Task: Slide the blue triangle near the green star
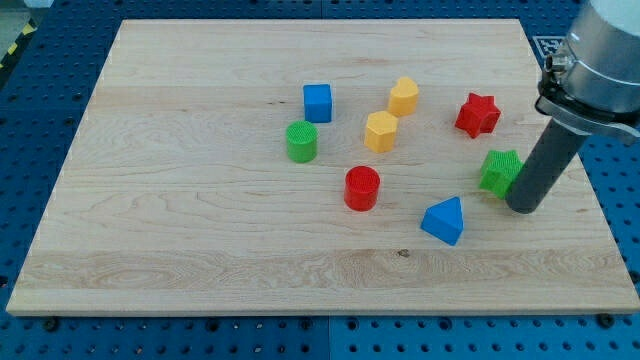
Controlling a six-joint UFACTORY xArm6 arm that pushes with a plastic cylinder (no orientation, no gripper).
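One camera looks down at a slant over the whole wooden board.

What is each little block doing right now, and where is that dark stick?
Blue triangle: flat on the board, untouched, below-left of the green star.
Green star: my tip sits right beside it, on the view's right.
Red star: resting alone.
Red cylinder: upright, alone.
Green cylinder: upright, alone.
Blue cube: resting alone.
Two yellow blocks: close together, seemingly apart.
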